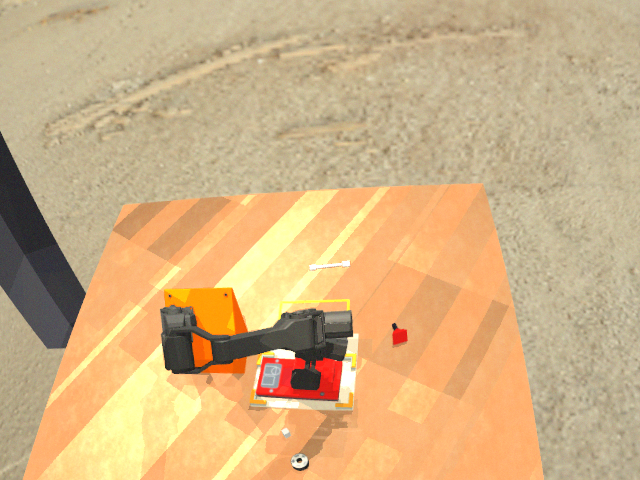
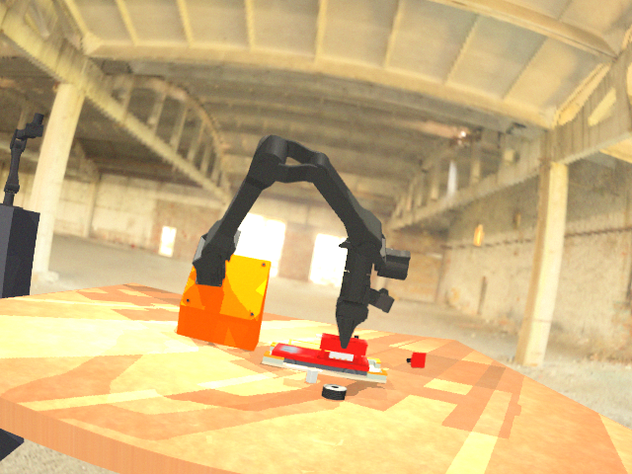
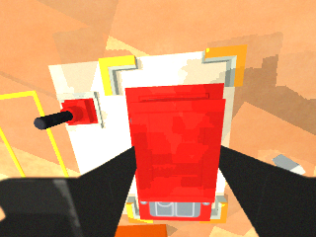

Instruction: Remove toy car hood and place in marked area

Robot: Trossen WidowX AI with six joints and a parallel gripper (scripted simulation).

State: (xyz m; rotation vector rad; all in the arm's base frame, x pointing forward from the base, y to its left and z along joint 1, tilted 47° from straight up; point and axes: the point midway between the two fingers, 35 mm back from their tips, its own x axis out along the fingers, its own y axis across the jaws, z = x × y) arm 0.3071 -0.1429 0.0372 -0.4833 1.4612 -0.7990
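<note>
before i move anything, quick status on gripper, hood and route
gripper shut on hood, hood raised off car body, not yet in yellow outline, red block with black peg stands between
</note>
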